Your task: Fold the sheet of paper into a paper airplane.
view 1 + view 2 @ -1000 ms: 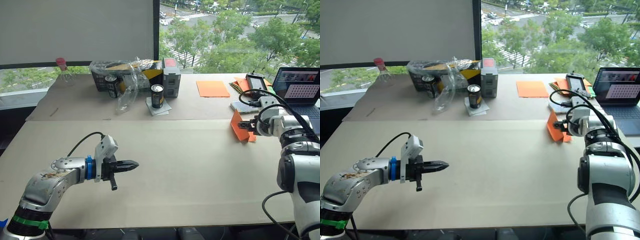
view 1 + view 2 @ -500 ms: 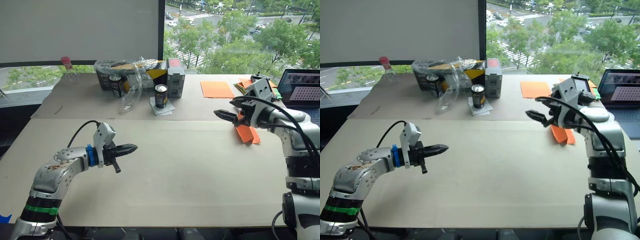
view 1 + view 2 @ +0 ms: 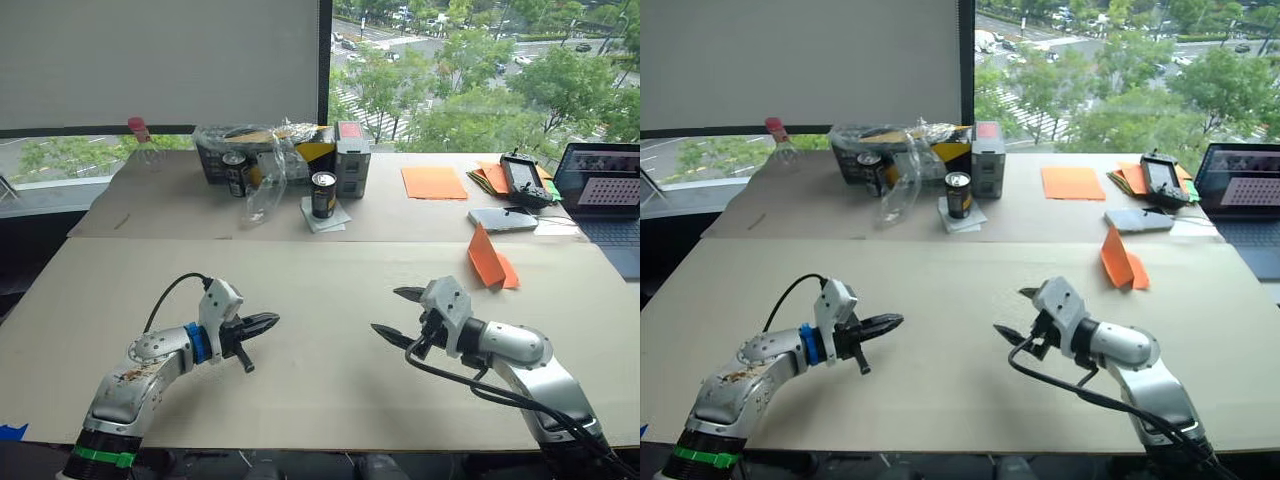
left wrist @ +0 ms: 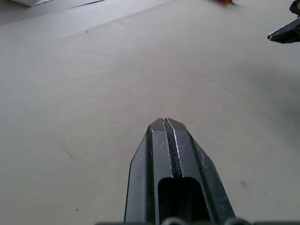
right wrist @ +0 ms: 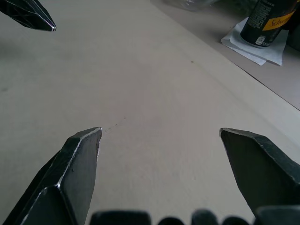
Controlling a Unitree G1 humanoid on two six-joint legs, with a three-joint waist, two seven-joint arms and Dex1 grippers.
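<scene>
One folded orange paper airplane (image 3: 487, 261) stands near the table's (image 3: 330, 390) right edge, well apart from both grippers. Left gripper (image 3: 268, 321) closed, empty. Right gripper (image 3: 396, 313) open, empty. Two drink cans (image 3: 321, 194) sit near the far edge.

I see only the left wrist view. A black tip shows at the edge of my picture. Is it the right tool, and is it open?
Observer: Yes, that is the right tool. It is open and holds nothing.
Operator: Where is the orange paper?
Observer: The paper airplane lies folded on the table, beyond the right tool and further to the robot's right. Neither tool touches it.
</scene>
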